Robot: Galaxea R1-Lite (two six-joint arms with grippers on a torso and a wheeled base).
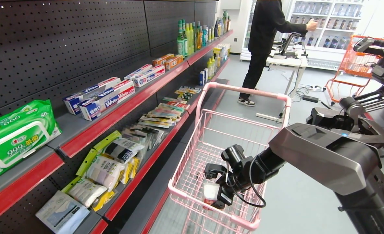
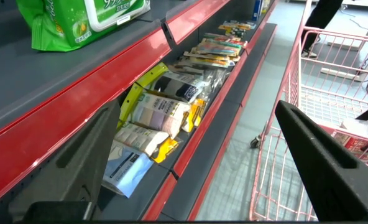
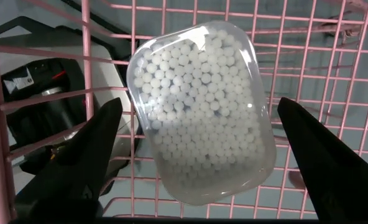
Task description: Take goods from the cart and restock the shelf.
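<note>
The pink cart (image 1: 243, 91) stands beside the red-edged shelf (image 1: 114, 117). My right gripper (image 1: 216, 195) is down inside the cart, open. Its fingers (image 3: 97, 149) flank a clear tub of white beads (image 3: 202, 118) lying on the cart's wire floor (image 3: 84, 62). In the head view the tub (image 1: 210, 192) shows white with a red base. My left gripper (image 2: 197, 107) is open and holds nothing. It faces the lower shelf's packets (image 2: 156, 121), with the cart's side (image 2: 294, 74) next to it.
A green wipes pack (image 1: 15, 136) and toothpaste boxes (image 1: 107, 96) lie on the upper shelf, with bottles (image 1: 188, 34) farther along. Packets crowd the lower shelf (image 1: 114, 159). A person (image 1: 263, 39) stands by a white table (image 1: 287, 61). An orange cart (image 1: 352, 63) stands at the far right.
</note>
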